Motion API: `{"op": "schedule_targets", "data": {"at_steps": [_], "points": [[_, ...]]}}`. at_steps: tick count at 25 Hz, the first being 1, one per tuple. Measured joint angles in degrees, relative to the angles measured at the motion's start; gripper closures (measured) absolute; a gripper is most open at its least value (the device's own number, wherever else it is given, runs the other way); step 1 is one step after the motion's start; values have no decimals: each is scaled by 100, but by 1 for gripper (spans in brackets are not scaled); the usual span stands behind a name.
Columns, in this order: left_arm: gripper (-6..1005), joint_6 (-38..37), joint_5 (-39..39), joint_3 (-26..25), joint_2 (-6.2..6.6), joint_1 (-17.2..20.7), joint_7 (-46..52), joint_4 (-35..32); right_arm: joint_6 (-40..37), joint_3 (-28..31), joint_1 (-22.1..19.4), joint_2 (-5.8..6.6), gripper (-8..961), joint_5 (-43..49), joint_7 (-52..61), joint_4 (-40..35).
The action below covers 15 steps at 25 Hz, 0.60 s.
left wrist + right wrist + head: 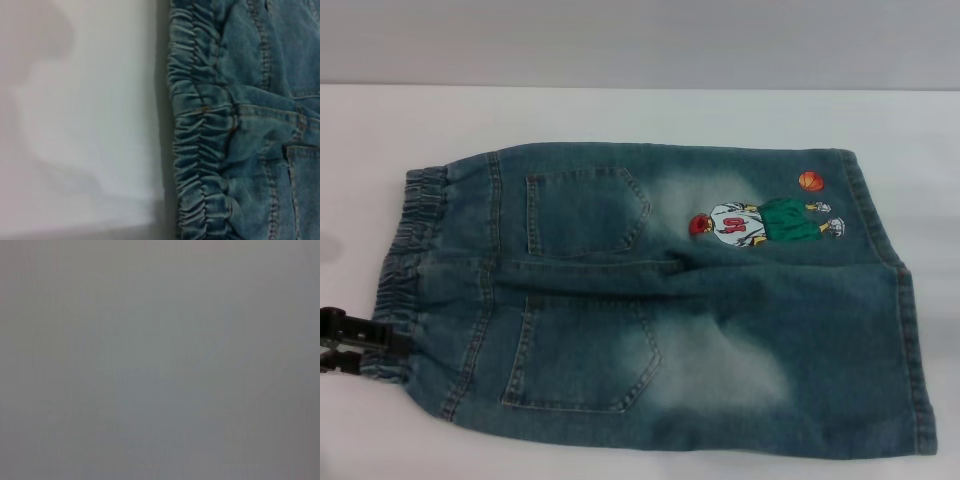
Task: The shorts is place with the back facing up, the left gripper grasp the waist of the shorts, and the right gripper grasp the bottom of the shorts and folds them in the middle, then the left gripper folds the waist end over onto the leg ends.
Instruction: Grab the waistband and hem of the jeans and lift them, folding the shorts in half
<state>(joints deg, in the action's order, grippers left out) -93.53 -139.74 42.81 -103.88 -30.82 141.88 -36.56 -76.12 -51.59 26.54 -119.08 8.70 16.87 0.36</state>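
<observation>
The faded blue denim shorts [660, 310] lie flat on the white table [620, 115] with the back up, showing two patch pockets and the embroidered basketball player [760, 222]. The ruffled waist [405, 255] points left and the leg ends [912, 350] point right. My left gripper [388, 342] is at the table's left edge, its black tip reaching the near part of the waist band. In the left wrist view the gathered waist [197, 135] runs beside bare table. The right gripper is out of view; its wrist view shows only plain grey.
White table surface [90, 125] lies to the left of the waist and behind the shorts. A grey wall [640, 40] stands beyond the table's far edge.
</observation>
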Motion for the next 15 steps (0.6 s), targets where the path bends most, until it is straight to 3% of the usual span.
{"op": "schedule_targets", "data": {"at_steps": [15], "points": [[166,-60,23,-9,-70,-137,-30,9,0,0,-2,0,292,-28,0,-1]]}}
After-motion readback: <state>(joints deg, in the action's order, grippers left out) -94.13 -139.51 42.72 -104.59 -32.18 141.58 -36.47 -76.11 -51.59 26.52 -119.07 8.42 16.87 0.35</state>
